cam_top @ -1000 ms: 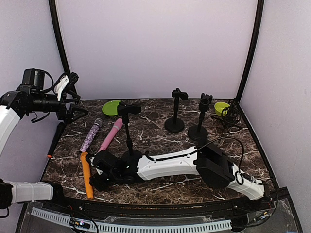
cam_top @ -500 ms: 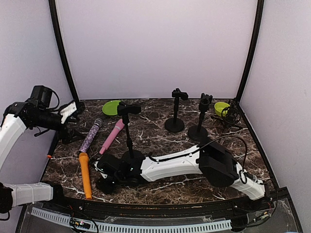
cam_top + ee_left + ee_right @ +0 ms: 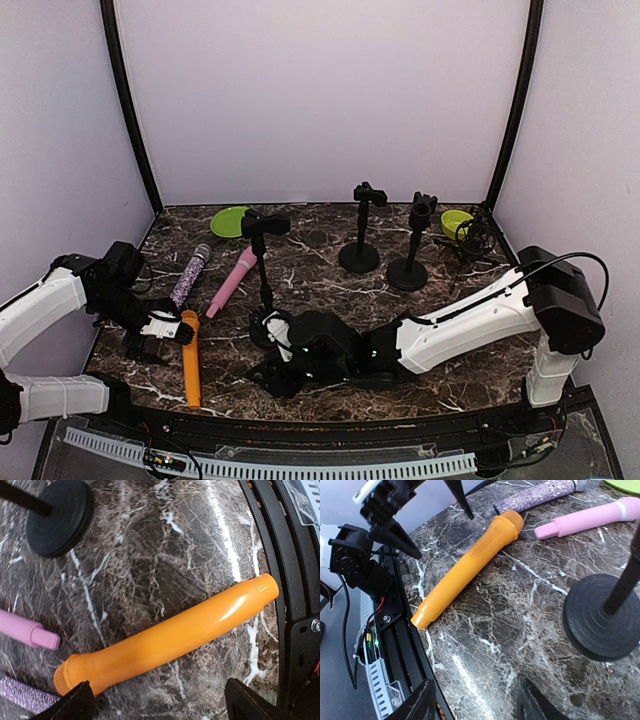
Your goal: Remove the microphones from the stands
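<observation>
An orange microphone (image 3: 190,365) (image 3: 170,640) (image 3: 465,570) lies flat on the marble near the front left edge. Behind it stands the nearest black stand (image 3: 262,262), its top clip empty and its round base (image 3: 60,517) (image 3: 602,620) on the table. My left gripper (image 3: 165,340) (image 3: 162,705) is open, low over the table just left of the orange microphone, with one fingertip by its head. Right of the microphone, my right gripper (image 3: 268,370) (image 3: 477,705) is open over bare marble in front of the stand's base, holding nothing.
A pink microphone (image 3: 230,281) and a glittery purple one (image 3: 188,275) lie left of the stand. Two more empty stands (image 3: 360,230) (image 3: 410,245) rise at the back right. A green plate (image 3: 230,220) and a green bowl (image 3: 455,222) sit along the back. The black front rail (image 3: 295,580) runs close by.
My left arm came down from high at the far left to the table beside the orange microphone. The right gripper drew back rightward, away from that microphone, which shifted slightly.
</observation>
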Controlling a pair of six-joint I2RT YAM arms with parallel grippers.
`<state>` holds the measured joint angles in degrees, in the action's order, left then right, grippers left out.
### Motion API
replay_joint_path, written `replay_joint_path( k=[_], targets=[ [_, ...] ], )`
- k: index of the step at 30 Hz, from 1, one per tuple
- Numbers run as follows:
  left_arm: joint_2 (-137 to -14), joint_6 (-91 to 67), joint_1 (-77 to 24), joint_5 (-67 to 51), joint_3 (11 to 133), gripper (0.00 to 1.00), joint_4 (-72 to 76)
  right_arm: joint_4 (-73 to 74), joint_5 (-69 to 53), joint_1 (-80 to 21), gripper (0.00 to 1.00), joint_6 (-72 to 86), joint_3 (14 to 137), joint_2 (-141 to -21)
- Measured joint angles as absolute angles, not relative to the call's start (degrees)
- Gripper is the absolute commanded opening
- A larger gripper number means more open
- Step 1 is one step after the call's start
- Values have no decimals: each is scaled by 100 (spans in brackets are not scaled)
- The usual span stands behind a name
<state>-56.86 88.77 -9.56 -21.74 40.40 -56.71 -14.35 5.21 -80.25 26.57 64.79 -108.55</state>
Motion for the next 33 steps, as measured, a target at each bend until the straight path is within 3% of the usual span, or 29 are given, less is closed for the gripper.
replay_joint_path(
  k=[13,22,33],
  targets=[
    [-5817,10521,-1968,-1697,3107,89,-4587,-1629,1116,-7867,46,3352,5688,-10272],
    [-6606,11253,-2438,-1063,3055,49,-3887,-1581,1166,-7793,43,3546,5686,-10252],
    [-6925,11856,-2383,62,2995,36,-2486,-1577,1151,-7782,41,3616,5675,-10250]
  ],
)
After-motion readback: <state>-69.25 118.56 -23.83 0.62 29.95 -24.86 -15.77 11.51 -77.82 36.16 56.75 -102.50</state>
